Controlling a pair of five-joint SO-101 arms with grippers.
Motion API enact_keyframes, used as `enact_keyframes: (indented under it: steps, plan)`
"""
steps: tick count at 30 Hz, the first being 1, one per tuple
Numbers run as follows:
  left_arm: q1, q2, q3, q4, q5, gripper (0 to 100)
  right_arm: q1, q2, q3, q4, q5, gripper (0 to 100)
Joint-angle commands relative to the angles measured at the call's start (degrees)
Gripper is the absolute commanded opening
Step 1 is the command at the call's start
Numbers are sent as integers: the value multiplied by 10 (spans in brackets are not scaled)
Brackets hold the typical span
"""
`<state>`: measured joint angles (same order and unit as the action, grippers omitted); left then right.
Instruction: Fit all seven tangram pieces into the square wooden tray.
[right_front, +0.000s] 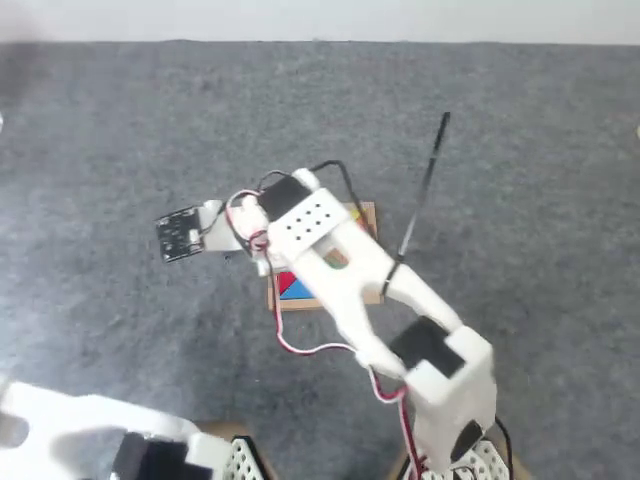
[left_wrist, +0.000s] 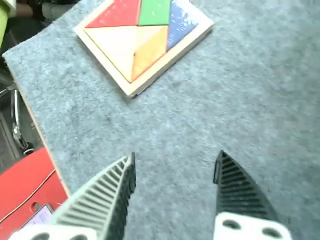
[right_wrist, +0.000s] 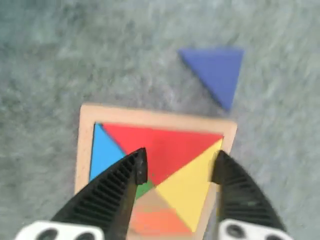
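The square wooden tray (right_wrist: 150, 114) holds a light blue, a red (right_wrist: 165, 145), a yellow, a green and an orange piece. A dark blue triangle (right_wrist: 215, 72) lies on the grey felt just outside one tray edge. My right gripper (right_wrist: 180, 165) hangs open above the tray's edge, nothing between its fingers. In the high view the right arm (right_front: 330, 250) covers most of the tray (right_front: 300, 303). My left gripper (left_wrist: 175, 167) stands open over bare felt, well apart from the tray (left_wrist: 127, 90), and holds nothing.
Grey felt (right_front: 520, 150) covers the table. A thin black rod (right_front: 425, 185) slants up beside the tray. The left arm's white body (right_front: 100, 425) sits at the near left corner. A red surface (left_wrist: 25, 185) lies beyond the felt's edge.
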<state>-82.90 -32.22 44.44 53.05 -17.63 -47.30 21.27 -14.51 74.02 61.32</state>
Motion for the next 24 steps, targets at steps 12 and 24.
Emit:
enact_keyframes:
  steps: [12,24]
  plan:
    - [-150,526,-523,151,-30,250,-66,204,-259,-13,-47,369]
    - [-117,504,-607,188,-42,250,-45,223,-260,-6,89,369]
